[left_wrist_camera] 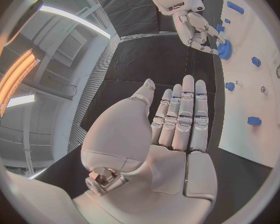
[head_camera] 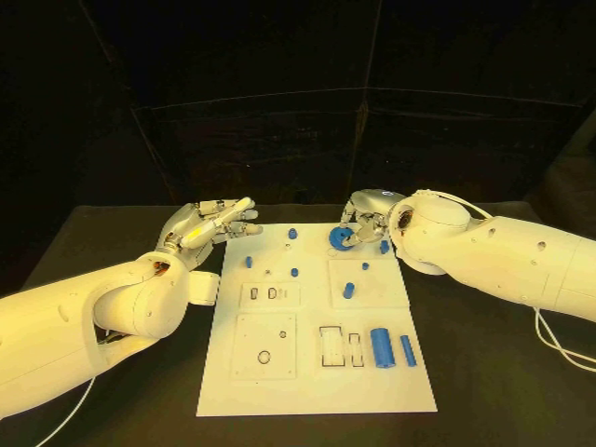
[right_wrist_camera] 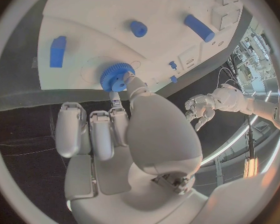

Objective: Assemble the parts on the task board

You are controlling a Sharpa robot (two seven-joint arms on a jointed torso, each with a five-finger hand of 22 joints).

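The white task board (head_camera: 318, 372) lies in the middle of the black table. A blue gear (head_camera: 341, 238) is just above the board's far edge. My right hand (head_camera: 365, 220) reaches it from the far right and pinches its rim between the thumb and a finger. The right wrist view shows the gear (right_wrist_camera: 117, 77) held just above the board (right_wrist_camera: 102, 15) in the right hand's (right_wrist_camera: 127, 129) fingertips. My left hand (head_camera: 215, 223) hovers off the board's far left corner, holding nothing. In the left wrist view this hand (left_wrist_camera: 174, 124) is flat with straight fingers, and the gear (left_wrist_camera: 225, 50) is under the right hand (left_wrist_camera: 199, 30).
Small blue pegs (head_camera: 295, 272) stand scattered on the far half of the board. A thick blue cylinder (head_camera: 380, 347) and a thinner one (head_camera: 407, 350) lie near the right edge, beside rectangular slots (head_camera: 331, 345). Black table surrounds the board.
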